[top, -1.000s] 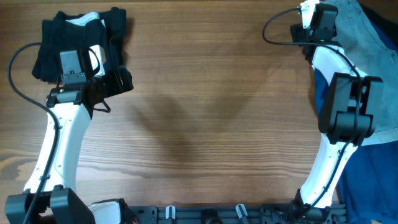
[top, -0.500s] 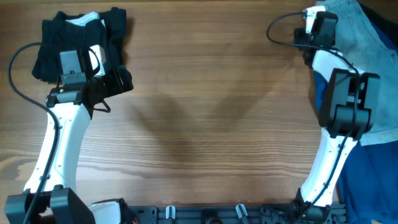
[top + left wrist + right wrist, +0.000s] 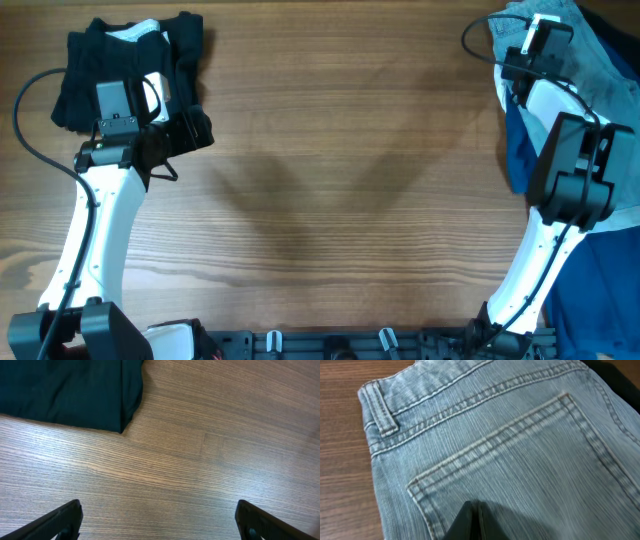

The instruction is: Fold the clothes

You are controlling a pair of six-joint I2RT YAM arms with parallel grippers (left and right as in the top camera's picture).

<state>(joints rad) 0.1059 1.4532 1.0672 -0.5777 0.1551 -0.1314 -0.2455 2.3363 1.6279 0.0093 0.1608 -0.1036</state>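
The clothes, pale light-blue denim shorts (image 3: 588, 55), lie at the table's far right corner. The right wrist view shows their waistband, a belt loop and a stitched back pocket (image 3: 520, 435). My right gripper (image 3: 543, 32) is over them, shut, its tips (image 3: 472, 508) pressed together on the pocket. No cloth shows between the tips. My left gripper (image 3: 172, 140) is at the far left and open. In the left wrist view its fingers (image 3: 157, 512) stand wide apart above bare wood, nothing between them.
A black garment (image 3: 100, 50) lies bunched at the far left corner; its edge (image 3: 65, 390) is just ahead of the left gripper. A large dark-blue garment (image 3: 612, 262) is spread under and near the shorts on the right. Wooden table (image 3: 330, 150) between the arms.
The right gripper has moved right, further onto the shorts, and has gone from open to shut. The left arm has not moved.
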